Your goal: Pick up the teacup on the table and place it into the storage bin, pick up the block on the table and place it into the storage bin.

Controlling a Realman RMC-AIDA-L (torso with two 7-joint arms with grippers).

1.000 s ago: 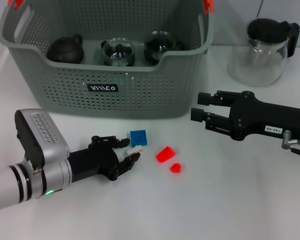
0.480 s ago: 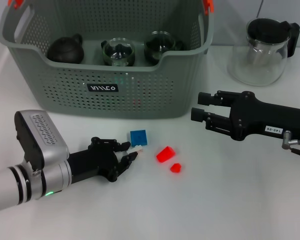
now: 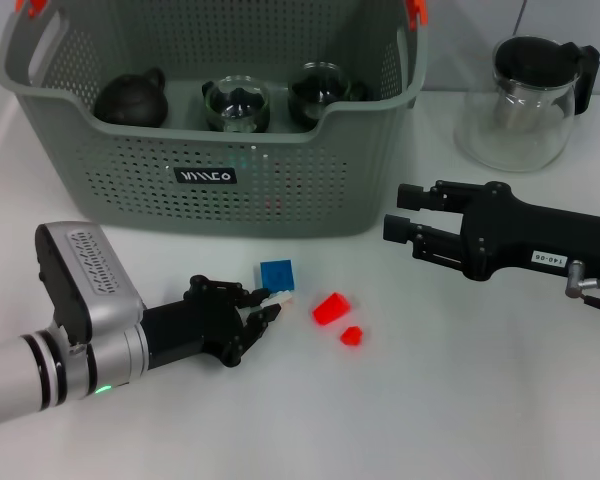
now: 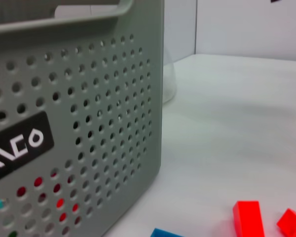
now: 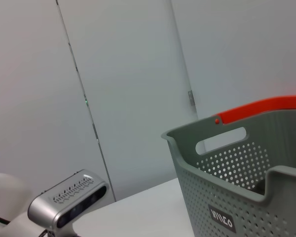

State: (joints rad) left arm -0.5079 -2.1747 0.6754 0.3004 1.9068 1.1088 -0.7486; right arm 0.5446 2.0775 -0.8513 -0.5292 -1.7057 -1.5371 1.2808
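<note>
The left claw (image 3: 258,318) lies low on the white surface (image 3: 430,400), clenched on a small white block (image 3: 277,298) just beside a blue cube (image 3: 277,274). Behind stands the grey-green perforated plastic storage bin (image 3: 220,190). The right claw (image 3: 402,214) hovers released near two red blocks (image 3: 336,317).

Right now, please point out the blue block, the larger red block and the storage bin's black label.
blue block (image 3: 277,274), head view, middle of its top face
larger red block (image 3: 329,308), head view, centre of its upper face
storage bin's black label (image 3: 205,176), head view, middle of the label on the front wall
</note>
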